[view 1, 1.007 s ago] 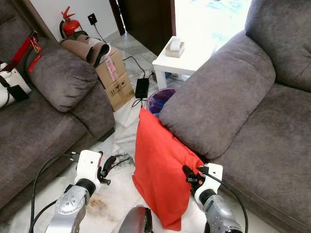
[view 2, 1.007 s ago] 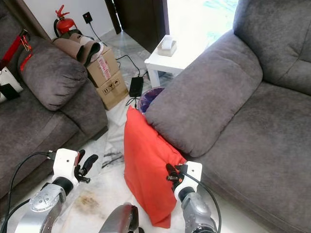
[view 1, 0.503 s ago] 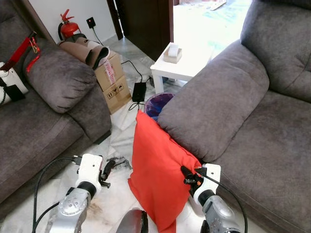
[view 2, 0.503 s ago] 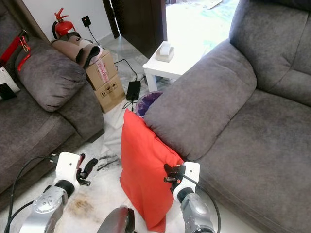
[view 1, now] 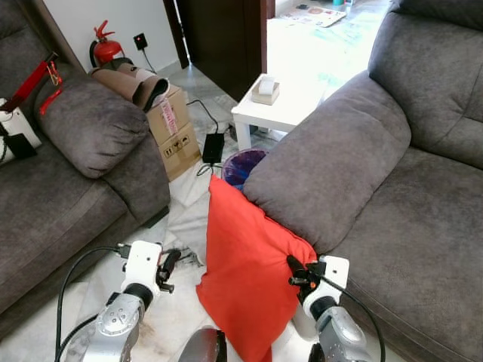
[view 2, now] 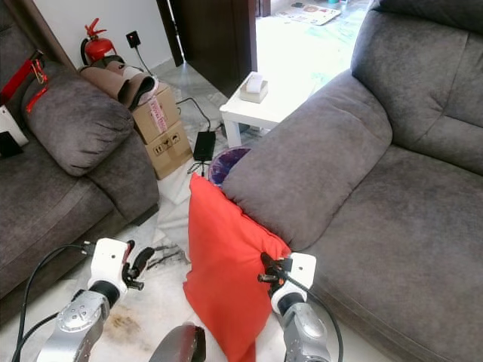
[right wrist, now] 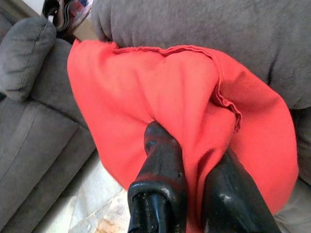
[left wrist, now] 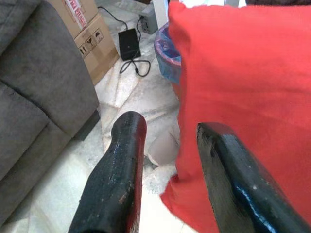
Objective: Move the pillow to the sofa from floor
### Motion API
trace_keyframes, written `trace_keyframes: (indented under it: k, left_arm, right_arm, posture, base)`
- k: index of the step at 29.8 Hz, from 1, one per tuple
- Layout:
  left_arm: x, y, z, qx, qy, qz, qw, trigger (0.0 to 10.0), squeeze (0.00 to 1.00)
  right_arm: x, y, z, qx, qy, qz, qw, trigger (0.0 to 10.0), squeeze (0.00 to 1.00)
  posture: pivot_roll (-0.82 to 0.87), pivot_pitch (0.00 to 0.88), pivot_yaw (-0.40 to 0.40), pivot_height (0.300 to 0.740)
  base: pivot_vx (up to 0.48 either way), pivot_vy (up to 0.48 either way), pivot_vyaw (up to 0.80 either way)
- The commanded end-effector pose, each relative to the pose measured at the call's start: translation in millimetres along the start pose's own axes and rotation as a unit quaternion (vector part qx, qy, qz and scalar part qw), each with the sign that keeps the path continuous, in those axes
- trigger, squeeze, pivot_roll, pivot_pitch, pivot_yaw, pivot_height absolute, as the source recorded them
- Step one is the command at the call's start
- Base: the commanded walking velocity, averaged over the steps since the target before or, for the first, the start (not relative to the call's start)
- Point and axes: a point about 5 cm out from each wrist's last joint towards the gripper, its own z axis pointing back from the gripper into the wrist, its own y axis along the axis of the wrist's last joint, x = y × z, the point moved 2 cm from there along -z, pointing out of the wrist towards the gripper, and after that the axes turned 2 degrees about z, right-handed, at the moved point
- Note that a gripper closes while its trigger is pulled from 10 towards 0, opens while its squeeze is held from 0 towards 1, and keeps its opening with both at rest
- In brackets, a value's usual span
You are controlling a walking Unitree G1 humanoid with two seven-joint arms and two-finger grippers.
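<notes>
Against the grey sofa's armrest (view 1: 324, 166) the red pillow (view 1: 245, 275) stands on edge, pinched at its corner by the right gripper (right wrist: 187, 167) for lifting. Beside it the left gripper (left wrist: 167, 167) hovers with fingers spread, ready to steady the other side.

Floor strip (view 1: 177, 219) betw. the two sofas is staying narrow. Red pillow (view 1: 249, 271) is leaning on right sofa's armrest (view 1: 324, 162), blocking that side. Left sofa (view 1: 68, 188) is crowding the other side. Ahead, cardboard boxes (view 1: 175, 128), purple bin (view 1: 243, 162), black adapter w/ cable (view 1: 212, 148) and white table (view 1: 279, 109) are closing the gap. Right sofa's seat (view 1: 423, 219) is lying open.
</notes>
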Motion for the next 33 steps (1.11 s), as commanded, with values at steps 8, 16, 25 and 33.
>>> trace_keyframes:
  k: [8, 16, 25, 33]
  left_arm:
    - [-8.6, -1.9, -2.1, -0.001, 0.012, -0.006, 1.000, 10.0, 0.00]
    - [-10.0, 4.6, -6.0, 0.012, 0.008, -0.005, 1.000, 10.0, 0.00]
    - [-8.5, 6.7, -8.3, 0.018, -0.002, -0.001, 1.000, 10.0, 0.00]
    - [-3.7, 5.0, -10.0, 0.016, -0.009, 0.002, 1.000, 10.0, 0.00]
  right_arm:
    - [-1.0, 16.4, -0.4, 0.055, 0.006, -0.012, 0.998, 10.0, 0.00]
    - [-5.1, 17.9, -1.1, 0.061, 0.016, -0.018, 0.998, 10.0, 0.00]
    - [-3.4, 23.3, 0.2, 0.073, 0.018, -0.019, 0.997, 10.0, 0.00]
    - [5.2, 29.8, 5.1, 0.094, -0.002, -0.024, 0.995, 10.0, 0.00]
  posture:
    - [0.10, 0.130, 0.096, 0.680]
    - [0.11, 0.128, 0.097, 0.715]
    - [0.10, 0.119, 0.093, 0.740]
    - [0.09, 0.107, 0.090, 0.740]
  base:
    - [0.000, 0.000, 0.00]
    - [0.000, 0.000, 0.00]
    - [0.000, 0.000, 0.00]
    - [0.000, 0.000, 0.00]
